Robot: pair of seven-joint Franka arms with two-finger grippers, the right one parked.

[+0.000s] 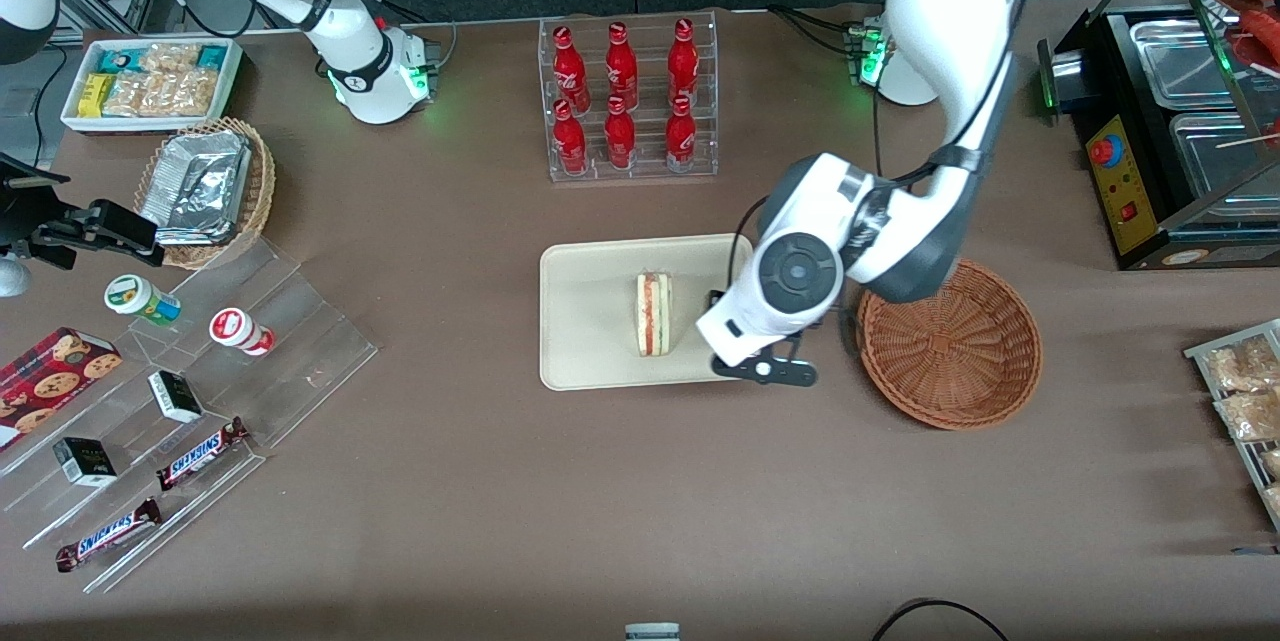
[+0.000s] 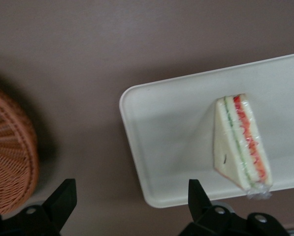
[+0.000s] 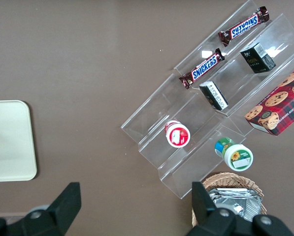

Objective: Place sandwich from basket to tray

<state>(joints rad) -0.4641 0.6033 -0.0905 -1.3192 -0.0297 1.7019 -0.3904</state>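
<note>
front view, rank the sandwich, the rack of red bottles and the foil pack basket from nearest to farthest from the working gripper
The gripper, fingers open, hangs between the tray and the brown basket.
1. Sandwich: on the tray, right beside the gripper.
2. Rack of red bottles: farther from the front camera than the tray.
3. Foil pack basket: toward the parked arm's end of the table.

Cream tray (image 1: 590, 321); brown woven basket (image 1: 950, 351); black pincer (image 2: 129, 199).
</note>
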